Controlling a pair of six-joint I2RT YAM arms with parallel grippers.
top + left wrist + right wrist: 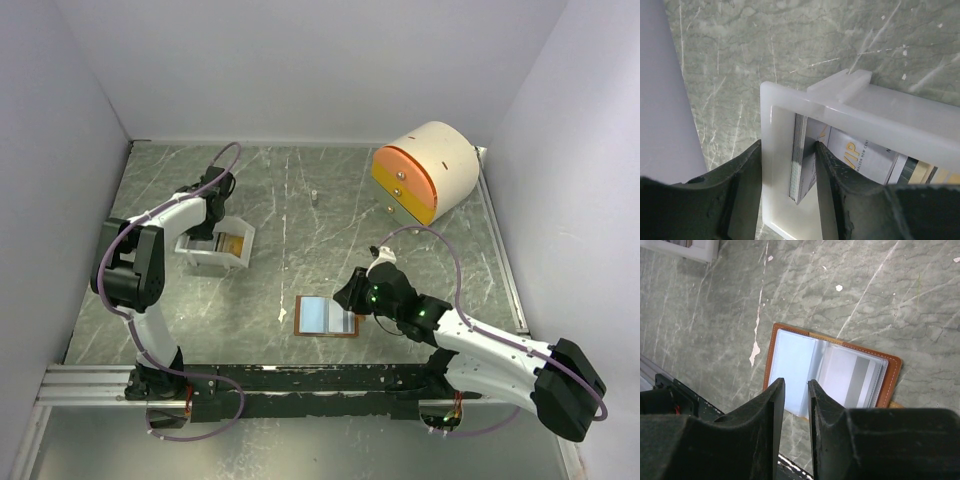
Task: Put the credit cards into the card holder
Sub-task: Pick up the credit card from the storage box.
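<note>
Left end effector [787, 145] is sitting at the white tray [855, 107], far left on the tabletop [300, 210]. Its jaws are straddling the tray's end wall: one finger [745, 190] is outside the wall, the other [827, 190] inside. Between them the cards [800, 150] are standing on edge as a stack against that wall. Fingers are lying close against wall and stack, but I cannot tell whether they are actually pinching. Another card with VIP lettering [860, 155] is lying flat in the tray beside the stack.

The card holder [795, 350] is lying open and flat near the middle of the tabletop, pale sleeves facing up, brown stitched edge showing around them. Right end effector [796, 382] is hovering over the holder, jaws standing slightly spread with a narrow gap and the sleeve showing through it. Contact with the sleeve: cannot tell.

The round cream-and-orange drawer unit [425, 172] is sitting far right, well apart from both.
</note>
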